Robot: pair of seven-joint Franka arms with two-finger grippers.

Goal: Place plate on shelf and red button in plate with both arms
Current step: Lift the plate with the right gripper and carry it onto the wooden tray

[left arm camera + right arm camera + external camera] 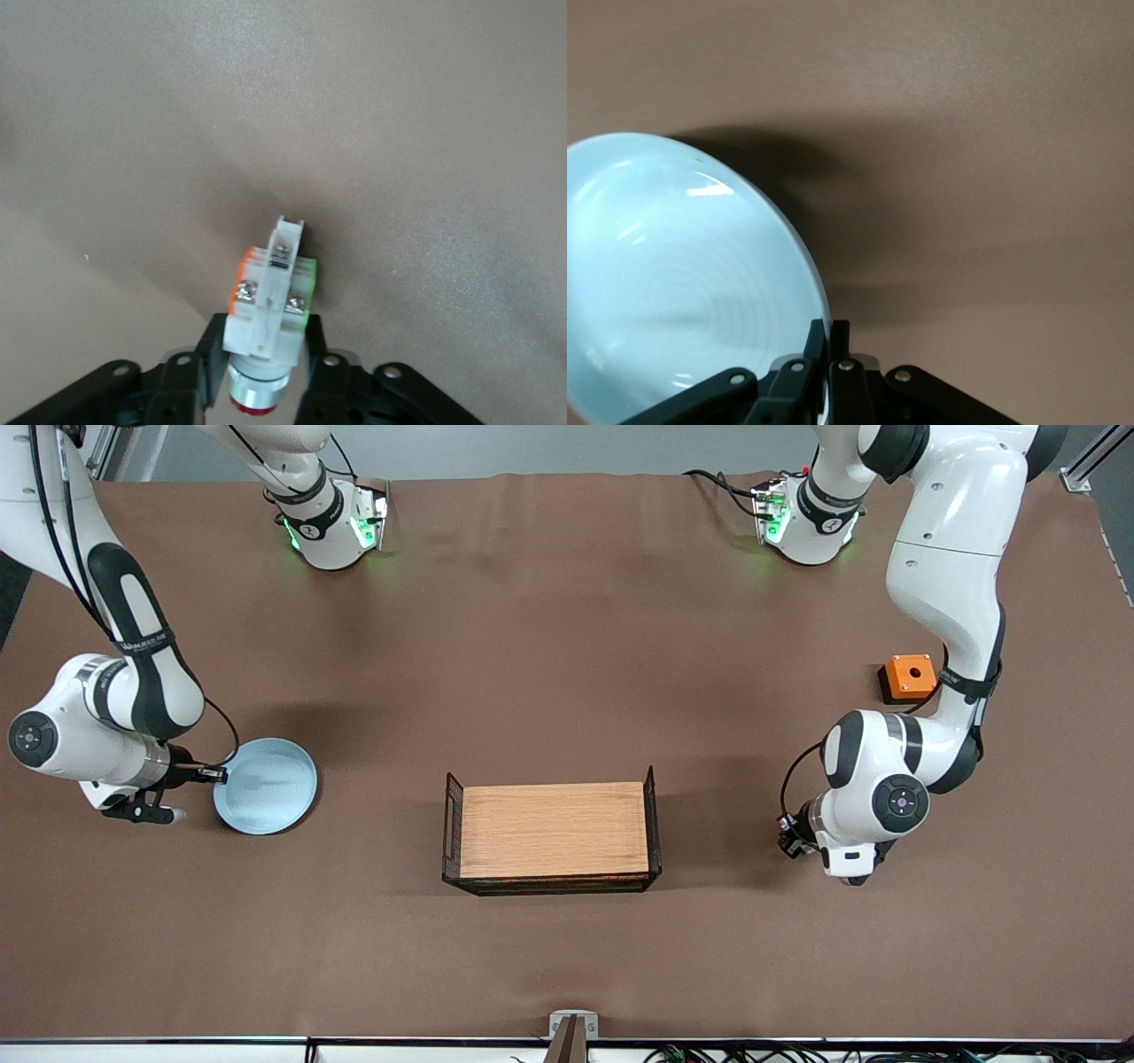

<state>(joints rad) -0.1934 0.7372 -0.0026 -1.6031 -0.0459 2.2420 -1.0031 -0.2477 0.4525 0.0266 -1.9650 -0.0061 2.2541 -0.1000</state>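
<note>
The brown surface (567,646) is lying mostly bare, with open room all around the wooden tray (554,830) sitting in the middle, nearer the front camera. The tray's two short ends are carrying black wire walls, while its long sides are staying low, so those are looking like the easy way in.

The pale blue plate (266,786) is sitting at the right arm's end of the surface, well apart from the tray. The right gripper (830,354) is pinching the plate's rim, fingers together on the edge facing away from the tray, so the plate is lying between the gripper and the tray.

At the left arm's end, the left gripper (266,354) is clamping its fingers on the red button (268,297), whose long axis is pointing straight out from the fingers, red end tucked between them. An orange box (909,677) is resting farther from the camera, clear of a path toward the tray.
</note>
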